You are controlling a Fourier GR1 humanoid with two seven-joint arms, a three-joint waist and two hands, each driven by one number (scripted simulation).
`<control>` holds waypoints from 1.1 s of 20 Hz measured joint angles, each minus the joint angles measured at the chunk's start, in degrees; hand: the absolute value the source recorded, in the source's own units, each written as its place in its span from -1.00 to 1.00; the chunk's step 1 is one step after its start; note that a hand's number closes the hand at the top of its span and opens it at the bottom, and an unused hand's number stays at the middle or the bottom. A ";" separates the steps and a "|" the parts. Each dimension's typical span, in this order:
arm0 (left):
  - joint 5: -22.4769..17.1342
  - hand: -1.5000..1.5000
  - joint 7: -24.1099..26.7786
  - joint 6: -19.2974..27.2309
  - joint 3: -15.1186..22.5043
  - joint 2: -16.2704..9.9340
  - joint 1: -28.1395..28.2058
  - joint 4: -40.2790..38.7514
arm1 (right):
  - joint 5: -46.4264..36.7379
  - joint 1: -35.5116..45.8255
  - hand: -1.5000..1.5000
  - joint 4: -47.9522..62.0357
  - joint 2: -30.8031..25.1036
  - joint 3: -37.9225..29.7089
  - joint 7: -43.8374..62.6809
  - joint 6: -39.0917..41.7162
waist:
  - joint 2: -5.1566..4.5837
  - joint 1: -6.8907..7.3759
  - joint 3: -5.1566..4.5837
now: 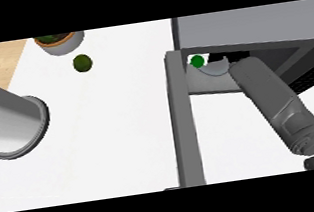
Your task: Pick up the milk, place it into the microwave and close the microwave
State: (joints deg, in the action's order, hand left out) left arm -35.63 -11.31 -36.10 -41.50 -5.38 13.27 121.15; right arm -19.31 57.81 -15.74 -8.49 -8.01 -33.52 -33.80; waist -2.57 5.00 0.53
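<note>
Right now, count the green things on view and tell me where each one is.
3: plant in the pot at the counter's far left; green fruit just below it; green-capped milk inside the open microwave. More may hide behind the forearm.

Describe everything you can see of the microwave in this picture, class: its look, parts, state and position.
The microwave is a grey box at the counter's far right. Its door stands open, swung toward the viewer and seen edge-on as a long grey bar. The dark cavity shows a pale object with a green cap inside. The robot's right forearm reaches into the opening, its hand hidden. A dark vented panel shows at the right side.
</note>
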 measured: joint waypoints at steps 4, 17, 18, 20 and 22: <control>0.26 -1.00 -0.18 -0.25 0.64 -0.17 -0.49 -0.40 | -1.76 1.15 1.00 2.76 -2.09 0.25 -1.17 -4.14 | -0.56 1.02 -0.03; 2.78 -1.00 0.18 -0.22 1.30 -1.66 -3.23 -2.14 | -6.99 2.90 -1.00 11.87 -8.53 2.41 7.79 -16.99 | -1.21 2.65 -0.34; 3.13 -1.00 0.21 -0.21 1.30 -1.64 -3.21 -2.01 | -7.12 3.07 -1.00 11.59 -8.40 2.54 7.10 -16.49 | -1.17 2.75 -0.30; 3.85 -1.00 0.37 -0.46 1.49 -1.80 -3.46 -2.36 | -7.34 3.09 -1.00 11.03 -7.81 2.75 5.69 -15.85 | -1.17 2.77 -0.24; 4.52 -1.00 0.67 -0.76 1.76 -1.59 -3.55 -2.75 | -7.35 3.33 -1.00 10.70 -7.62 2.74 4.56 -14.89 | -1.19 2.85 -0.22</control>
State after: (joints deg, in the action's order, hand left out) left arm -31.12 -10.64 -36.85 -39.74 -6.97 9.72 118.41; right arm -26.65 61.15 -5.04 -16.11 -5.27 -28.96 -48.69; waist -3.76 7.85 0.31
